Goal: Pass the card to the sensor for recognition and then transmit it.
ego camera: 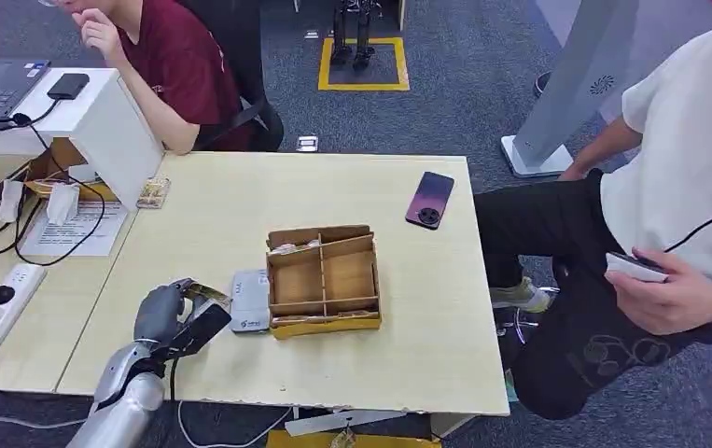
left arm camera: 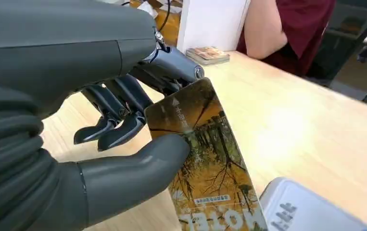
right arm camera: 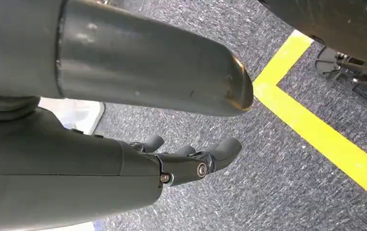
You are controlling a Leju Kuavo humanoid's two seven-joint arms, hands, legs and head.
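A brown hotel card [left arm camera: 205, 159] is being pinched between the thumb and fingers of the left hand [ego camera: 167, 313] at lower left of the head view, just beside the grey sensor [ego camera: 250, 301], with bare tabletop [ego camera: 426, 345] stretching rightward past the wooden box [ego camera: 323, 279]. The right hand [right arm camera: 186, 159] is hanging empty over carpet, fingers apart.

Card [left arm camera: 205, 163] in left hand [left arm camera: 75, 125] reads "HOTEL", seen upside down; small print above it illegible. Sensor [left arm camera: 311, 209] marking unreadable.
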